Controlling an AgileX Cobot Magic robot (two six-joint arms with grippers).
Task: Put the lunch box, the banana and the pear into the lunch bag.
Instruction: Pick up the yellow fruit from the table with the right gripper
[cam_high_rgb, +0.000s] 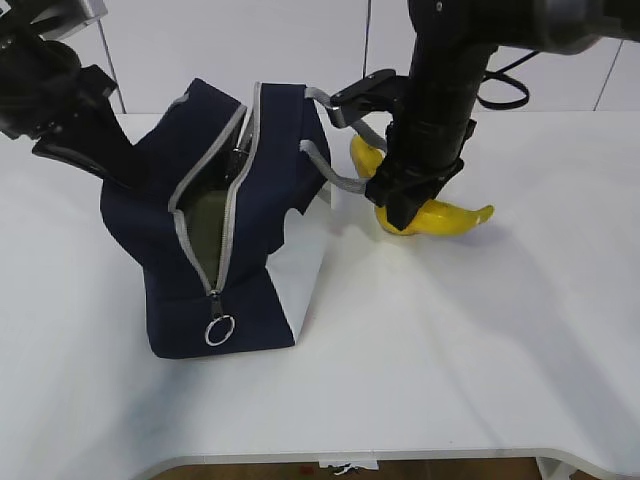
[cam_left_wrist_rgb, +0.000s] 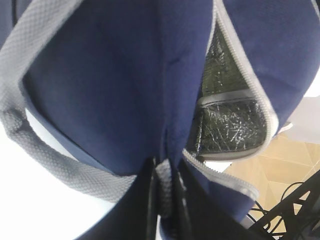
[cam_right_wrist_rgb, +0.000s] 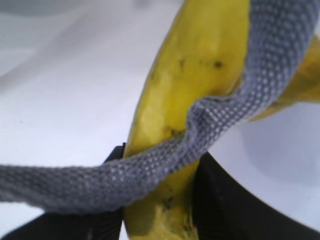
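Pinching a fold of dark fabric at the rim, the left gripper (cam_left_wrist_rgb: 165, 200) has its fingers drawn nearly together on the big navy fabric lunch bag (cam_high_rgb: 215, 225), which stands on the white table (cam_high_rgb: 450, 350) left of centre. Its grey zipper (cam_high_rgb: 225, 215) lies parted, showing a dim lining inside, and the metal ring pull (cam_high_rgb: 220, 329) hangs at the near end. Grey webbing handles (cam_high_rgb: 335, 140) loop off the bag's right side. Just right of them, the right gripper (cam_high_rgb: 400, 205) stands over the long curved yellow banana (cam_high_rgb: 445, 217), its fingers half apart and set on either side of the fruit; the wrist view shows one handle strap draped across the banana. I cannot tell whether the banana is lifted off the table.
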